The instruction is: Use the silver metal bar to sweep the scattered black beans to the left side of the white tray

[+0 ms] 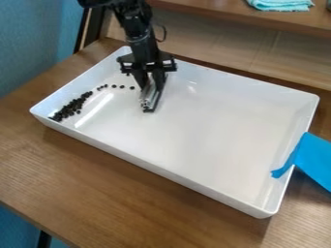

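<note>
From where I stood, the black gripper [151, 87] hung down over the upper left part of a big white tray [200, 123], with its fingers clamped on a narrow silvery tool [148, 98]. The tool slanted slightly, its dark-edged lower end down at the tray's floor (whether it quite touched, I couldn't tell).

Off to the left in the same tray lay a lot of small dark bits [69, 107] (beans or beads, too tiny for me to say), heaped in a slanting band near the left corner. A thin string of loose ones ran from the top of that band toward the gripper, the last one near the tool but apart from it.

The tray sat on a brown wooden table [97, 184]. A bright blue sheet [315, 160] hung over its right rim, one end inside, and a folded teal cloth [281, 5] lay on the wooden shelf [213, 13] behind.
</note>
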You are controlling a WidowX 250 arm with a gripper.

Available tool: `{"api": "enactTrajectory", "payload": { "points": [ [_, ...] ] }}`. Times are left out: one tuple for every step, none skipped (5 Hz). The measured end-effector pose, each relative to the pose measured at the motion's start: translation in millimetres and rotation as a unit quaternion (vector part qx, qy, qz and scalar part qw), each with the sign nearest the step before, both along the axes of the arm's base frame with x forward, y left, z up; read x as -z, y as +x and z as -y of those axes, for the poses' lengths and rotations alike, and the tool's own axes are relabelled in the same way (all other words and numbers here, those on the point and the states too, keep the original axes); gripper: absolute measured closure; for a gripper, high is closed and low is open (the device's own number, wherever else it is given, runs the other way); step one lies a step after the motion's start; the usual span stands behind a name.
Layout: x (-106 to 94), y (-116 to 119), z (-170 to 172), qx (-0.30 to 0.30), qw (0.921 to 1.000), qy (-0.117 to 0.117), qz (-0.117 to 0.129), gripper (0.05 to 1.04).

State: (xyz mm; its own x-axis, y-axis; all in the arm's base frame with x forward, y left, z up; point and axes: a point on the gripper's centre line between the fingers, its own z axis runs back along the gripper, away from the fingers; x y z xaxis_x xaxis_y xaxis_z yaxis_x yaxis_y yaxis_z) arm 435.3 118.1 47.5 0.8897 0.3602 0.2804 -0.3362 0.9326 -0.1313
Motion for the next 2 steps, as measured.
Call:
{"api": "enactTrajectory", "payload": {
  "points": [
    [0.2,-5,-13,-0.006,1.0,-0.001,-0.002,0.711],
    [-0.1,-11,-29,-0.014,0.9999,-0.004,-0.002,0.711]
  ]
}}
